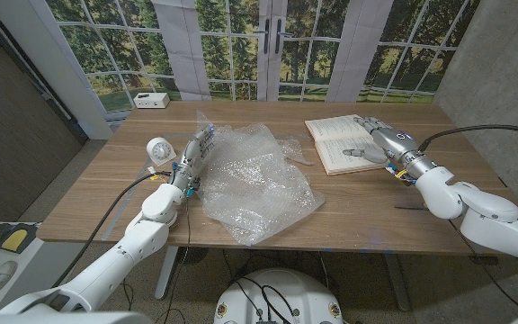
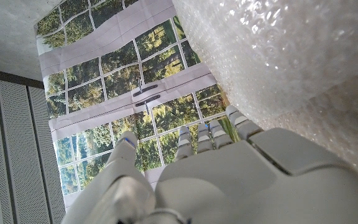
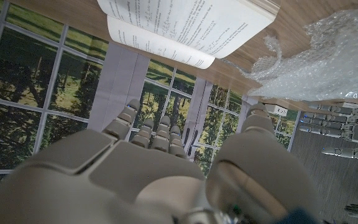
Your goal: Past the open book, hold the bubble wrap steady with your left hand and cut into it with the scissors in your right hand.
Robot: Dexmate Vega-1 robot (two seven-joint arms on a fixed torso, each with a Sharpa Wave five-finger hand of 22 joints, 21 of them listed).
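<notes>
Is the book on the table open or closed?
Open. The book lies on the table with its pages spread and facing up, and the robot's right hand is over it.

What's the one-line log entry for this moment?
left hand: open, at bubble wrap edge | right hand: open, over book | scissors: none seen | cut: not started
</notes>
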